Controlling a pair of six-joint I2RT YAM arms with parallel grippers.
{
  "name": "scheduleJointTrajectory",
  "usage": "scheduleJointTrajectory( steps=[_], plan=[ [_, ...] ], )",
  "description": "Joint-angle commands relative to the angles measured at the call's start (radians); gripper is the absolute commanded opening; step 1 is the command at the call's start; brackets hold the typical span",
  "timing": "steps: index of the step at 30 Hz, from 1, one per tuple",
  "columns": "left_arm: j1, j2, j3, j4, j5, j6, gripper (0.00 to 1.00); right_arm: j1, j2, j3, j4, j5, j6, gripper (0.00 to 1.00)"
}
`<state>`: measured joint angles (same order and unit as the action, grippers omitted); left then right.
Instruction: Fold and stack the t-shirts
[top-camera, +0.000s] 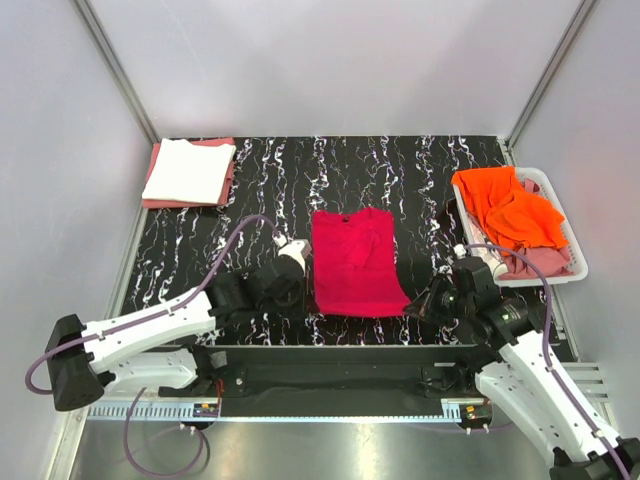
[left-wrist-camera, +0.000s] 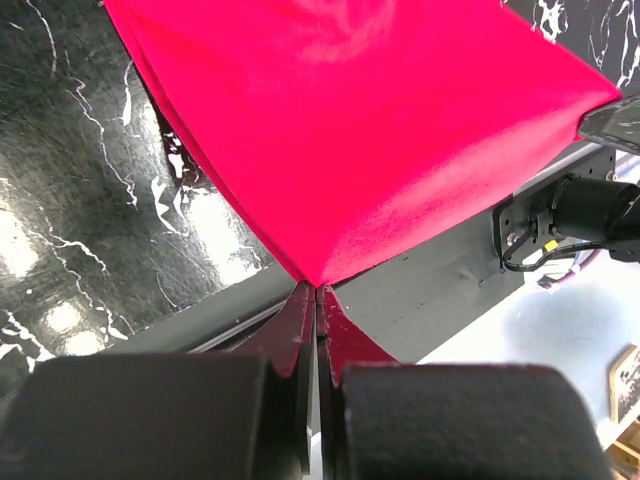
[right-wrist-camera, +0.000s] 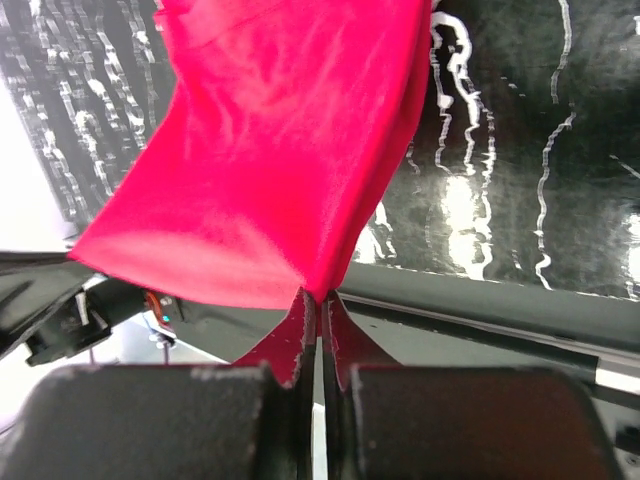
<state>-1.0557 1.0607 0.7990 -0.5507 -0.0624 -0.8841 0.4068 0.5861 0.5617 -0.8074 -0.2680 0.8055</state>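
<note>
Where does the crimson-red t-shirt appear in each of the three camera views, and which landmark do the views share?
Top external: the crimson-red t-shirt lies at the table's centre, between the two arms.
Left wrist: it fills the upper part, one corner pinched in the left gripper.
Right wrist: it fills the upper left and centre, one corner pinched in the right gripper.
Shared landmark: the black marbled tabletop.

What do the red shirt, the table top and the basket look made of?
Red shirt: soft matte cloth, likely knit; it drapes and creases. Table top: glossy black, white-veined, marble-look sheet; glare shows. Basket: white, rigid-looking, probably plastic.
</note>
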Motion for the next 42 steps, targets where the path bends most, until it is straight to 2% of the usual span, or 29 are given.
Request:
scheduleJointTrajectory(
  steps=[1,4,11,19,27,32,40,42],
  plan=[
    [-0.006,0.011,0.093,-0.077,-0.097,0.017,0.00,0.007,0.058,0.061,-0.027,0.046,-0.038,0.00],
    [0.035,0.061,0.185,-0.130,-0.152,0.078,0.00,0.006,0.148,0.120,0.020,0.073,-0.058,0.00],
    [0.218,0.204,0.337,-0.132,-0.087,0.226,0.00,0.000,0.418,0.372,0.062,0.168,-0.164,0.00],
    [0.411,0.432,0.584,-0.101,-0.019,0.378,0.00,-0.094,0.757,0.581,0.180,0.067,-0.278,0.00],
    [0.517,0.749,0.868,-0.080,0.058,0.458,0.00,-0.190,1.090,0.846,0.182,0.018,-0.350,0.00],
    [0.574,0.915,1.017,-0.020,0.183,0.517,0.00,-0.221,1.198,0.917,0.183,0.019,-0.344,0.00],
    [0.632,1.145,1.213,0.034,0.271,0.513,0.00,-0.255,1.402,1.044,0.192,0.041,-0.371,0.01],
    [0.635,1.183,1.264,0.046,0.283,0.514,0.06,-0.266,1.460,1.089,0.192,0.041,-0.374,0.01]
  ],
)
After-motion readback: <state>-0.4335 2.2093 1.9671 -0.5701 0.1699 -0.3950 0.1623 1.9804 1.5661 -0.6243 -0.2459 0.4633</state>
